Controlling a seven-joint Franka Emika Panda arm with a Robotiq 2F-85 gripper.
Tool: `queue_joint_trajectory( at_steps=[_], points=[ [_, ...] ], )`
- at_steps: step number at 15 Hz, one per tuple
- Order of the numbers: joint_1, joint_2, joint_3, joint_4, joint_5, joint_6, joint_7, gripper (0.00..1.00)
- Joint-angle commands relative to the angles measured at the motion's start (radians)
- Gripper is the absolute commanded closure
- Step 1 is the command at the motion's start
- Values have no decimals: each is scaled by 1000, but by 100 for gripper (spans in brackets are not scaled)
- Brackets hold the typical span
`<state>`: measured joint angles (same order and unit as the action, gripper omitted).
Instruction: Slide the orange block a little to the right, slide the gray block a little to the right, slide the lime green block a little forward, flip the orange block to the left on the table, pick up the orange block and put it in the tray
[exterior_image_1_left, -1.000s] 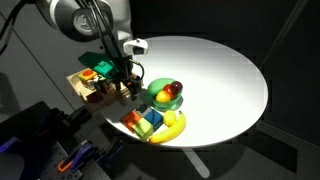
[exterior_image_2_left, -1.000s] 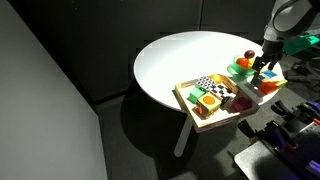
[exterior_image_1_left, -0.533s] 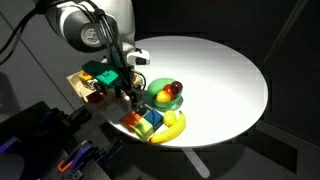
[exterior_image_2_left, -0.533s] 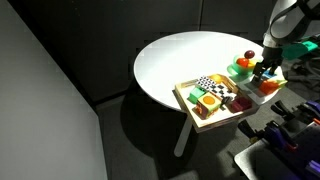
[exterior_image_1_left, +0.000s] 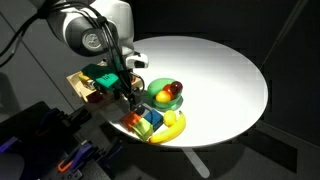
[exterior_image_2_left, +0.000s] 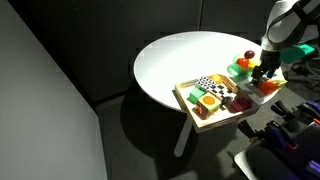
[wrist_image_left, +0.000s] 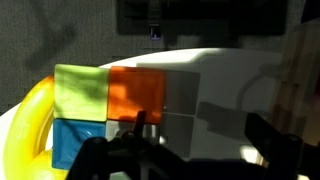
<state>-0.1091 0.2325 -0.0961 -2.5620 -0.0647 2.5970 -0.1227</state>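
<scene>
In the wrist view the orange block (wrist_image_left: 138, 92) lies at a corner of a two-by-two square with the lime green, blue and gray blocks on the white table. My gripper (wrist_image_left: 205, 135) hovers open just above them. Its left finger (wrist_image_left: 141, 125) is over the seam between orange and gray, and its right finger (wrist_image_left: 270, 132) is over bare table. In an exterior view the gripper (exterior_image_1_left: 131, 95) hangs over the orange block (exterior_image_1_left: 130, 120), beside the tray (exterior_image_1_left: 92, 88). The tray (exterior_image_2_left: 205, 110) holds several objects.
A yellow banana (wrist_image_left: 22, 130) lies against the block square near the table's edge. A green bowl (exterior_image_1_left: 165, 95) with fruit stands close beside the blocks. The round white table (exterior_image_1_left: 220, 80) stretches away beyond them.
The gripper has moved from beside the tray down toward the blocks, staying open. The blocks have not moved.
</scene>
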Motion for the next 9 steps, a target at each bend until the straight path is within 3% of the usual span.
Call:
queue_joint_trajectory(
  at_steps=[1, 9],
  points=[
    [19, 26, -3, 8, -31, 42, 26, 0],
    [74, 56, -15, 1, -91, 107, 85, 0]
  ],
)
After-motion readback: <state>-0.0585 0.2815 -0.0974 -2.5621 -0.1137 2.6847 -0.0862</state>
